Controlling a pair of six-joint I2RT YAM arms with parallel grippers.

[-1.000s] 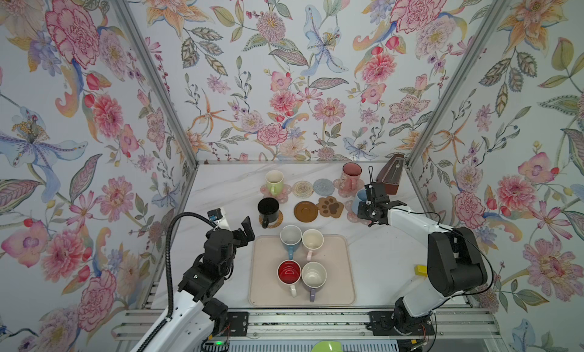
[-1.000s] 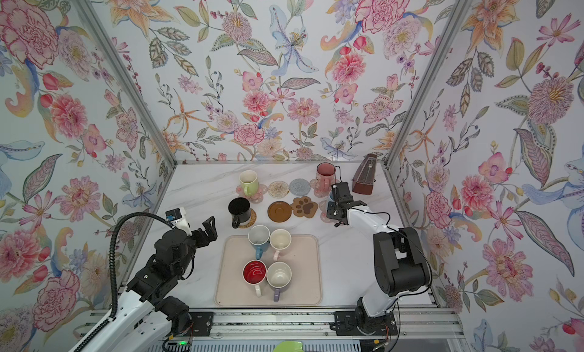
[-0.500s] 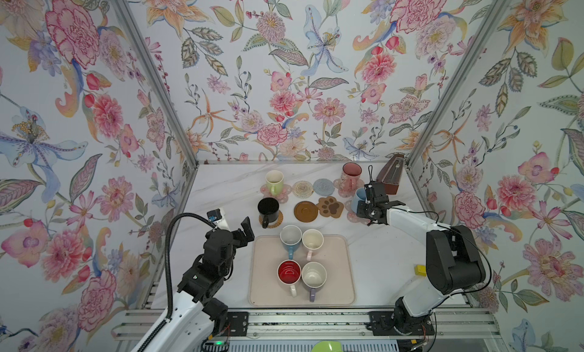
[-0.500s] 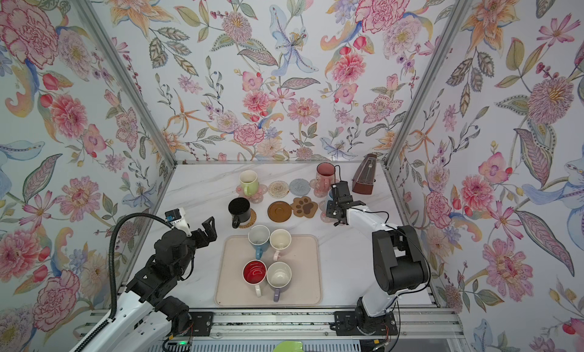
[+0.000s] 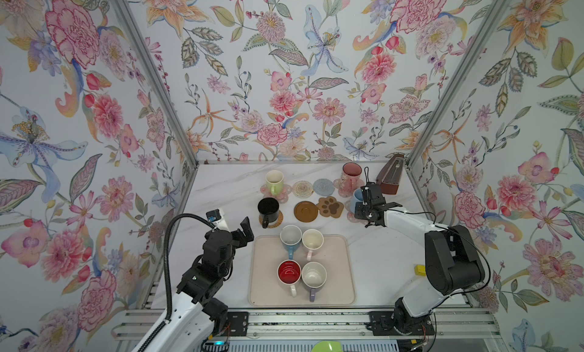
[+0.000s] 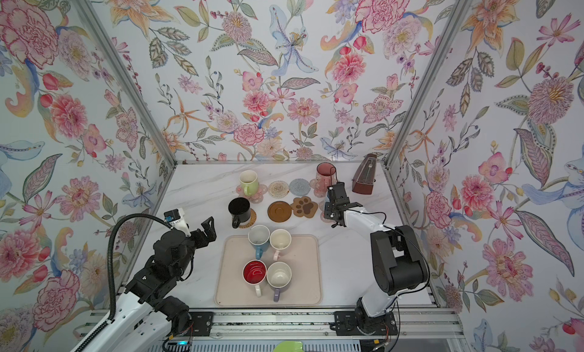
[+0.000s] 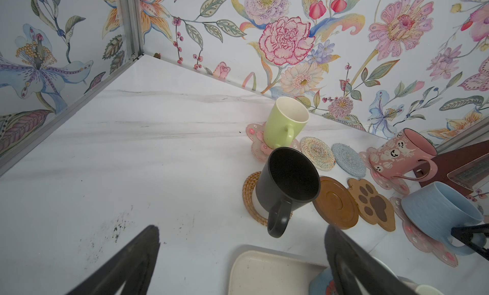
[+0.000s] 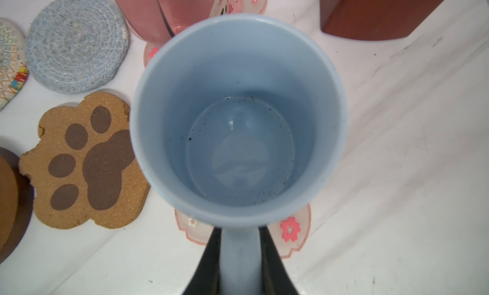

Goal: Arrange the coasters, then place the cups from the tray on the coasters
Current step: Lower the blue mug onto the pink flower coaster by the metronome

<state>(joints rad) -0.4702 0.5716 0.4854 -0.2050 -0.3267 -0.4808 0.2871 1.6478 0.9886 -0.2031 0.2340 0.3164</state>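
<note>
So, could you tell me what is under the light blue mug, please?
A pink flower coaster; its petals show around the light blue mug, its middle is covered.

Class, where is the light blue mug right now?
In a top view the light blue mug is right of the paw coaster, over a pink flower coaster, handle in the jaws of the right gripper.

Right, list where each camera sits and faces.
Top views: high in front, looking down at the table; left arm, right arm show.
Left wrist: on the left arm, facing the black mug; open left claw shows.
Right wrist: on the right arm, down into the light blue mug; right claw shut on its handle.
Shared: paw coaster, both wrist views.
</note>
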